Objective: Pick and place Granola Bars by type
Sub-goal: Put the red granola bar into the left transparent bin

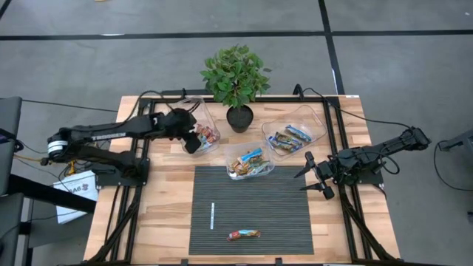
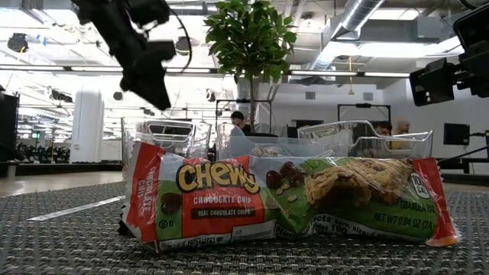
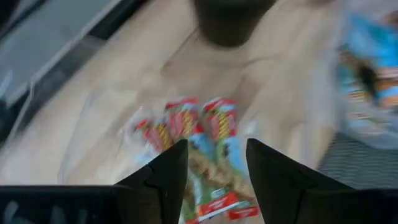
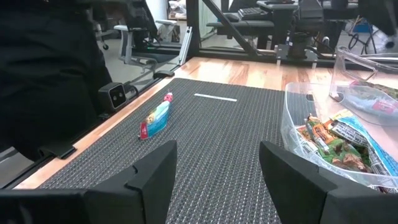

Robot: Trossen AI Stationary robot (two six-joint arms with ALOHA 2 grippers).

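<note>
High view is showing the last bar (image 1: 244, 235) lying crosswise on the mat (image 1: 288, 199), nearer the right end effector (image 1: 316, 176) (fingers spread, empty), while the left end effector (image 1: 194, 140), fingers parted and holding nothing, is hovering over its bin (image 1: 194, 106).

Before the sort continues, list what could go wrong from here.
1. The left gripper hangs with open jaws over the red bars in the left bin; pulling away carelessly could clip its clear wall.
2. One granola bar lies alone near the mat's front edge; a poor grasp might push it off.
3. The right gripper waits, open, beside the middle bin.
</note>
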